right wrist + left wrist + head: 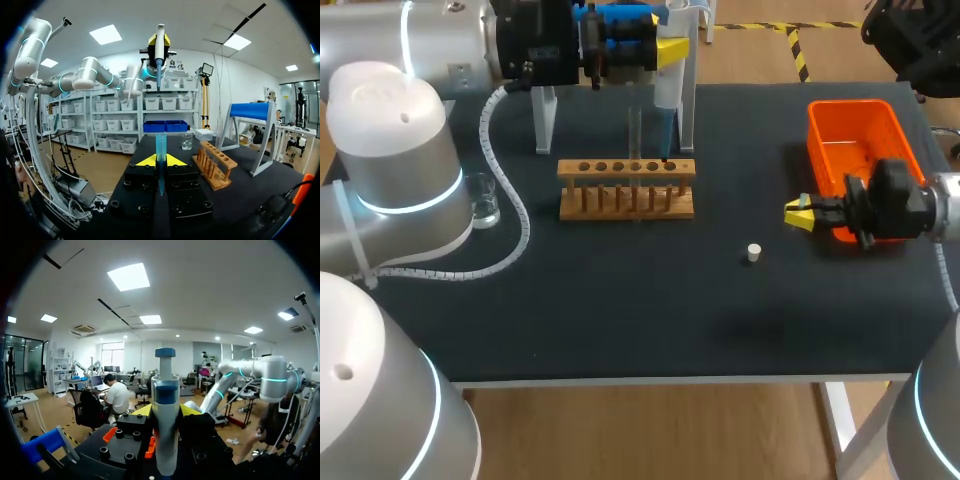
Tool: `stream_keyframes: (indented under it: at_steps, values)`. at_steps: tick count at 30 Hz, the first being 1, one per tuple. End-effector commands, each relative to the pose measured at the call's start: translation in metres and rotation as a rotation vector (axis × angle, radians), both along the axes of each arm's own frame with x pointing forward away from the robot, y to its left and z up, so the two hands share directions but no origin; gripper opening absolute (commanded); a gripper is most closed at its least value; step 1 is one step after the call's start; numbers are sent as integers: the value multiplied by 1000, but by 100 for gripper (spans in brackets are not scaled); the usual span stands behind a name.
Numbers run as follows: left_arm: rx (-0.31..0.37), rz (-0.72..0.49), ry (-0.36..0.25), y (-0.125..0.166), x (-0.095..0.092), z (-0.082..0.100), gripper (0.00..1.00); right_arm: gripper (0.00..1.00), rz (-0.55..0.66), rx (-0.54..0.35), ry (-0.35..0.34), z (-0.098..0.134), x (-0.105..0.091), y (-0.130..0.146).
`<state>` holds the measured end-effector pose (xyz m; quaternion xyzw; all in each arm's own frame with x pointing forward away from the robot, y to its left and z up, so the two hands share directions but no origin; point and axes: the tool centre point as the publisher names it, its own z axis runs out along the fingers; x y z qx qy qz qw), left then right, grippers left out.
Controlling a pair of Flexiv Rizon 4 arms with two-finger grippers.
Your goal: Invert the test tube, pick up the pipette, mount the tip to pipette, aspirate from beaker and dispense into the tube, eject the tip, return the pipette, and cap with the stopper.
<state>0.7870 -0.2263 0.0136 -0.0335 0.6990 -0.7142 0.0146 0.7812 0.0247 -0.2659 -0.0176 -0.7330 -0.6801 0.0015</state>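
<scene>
From above, the dark table [620, 320] bears a wooden rack [626, 190] with the test tube [634, 135] upright in it. The beaker [484, 200] is off to the left, the stopper [753, 252] lies loose, and the right claw [798, 213] hovers beside an orange bin [855, 130].

At the left wrist, the left claw [165, 412] is clamped on the pipette [165, 390].

At the right wrist, the right claw pinches a blue tip [160, 145], and the pipette hangs high ahead.

Mounting the tip seems to be the step in hand. Next, the pipette's shaft must line up with the tip's open end and press in.
</scene>
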Motion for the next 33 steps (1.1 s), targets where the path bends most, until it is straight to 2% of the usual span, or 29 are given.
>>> stream_keyframes:
  at_steps: [1,26,33]
  values:
    - [1,-2,0,2,-1,0,0,0,-6,-16,-3,5,2,14]
    - [1,-2,0,2,-1,0,0,0,55,12,26,23,3,117]
    - [1,-2,0,2,-1,0,0,0,71,24,26,29,1,137]
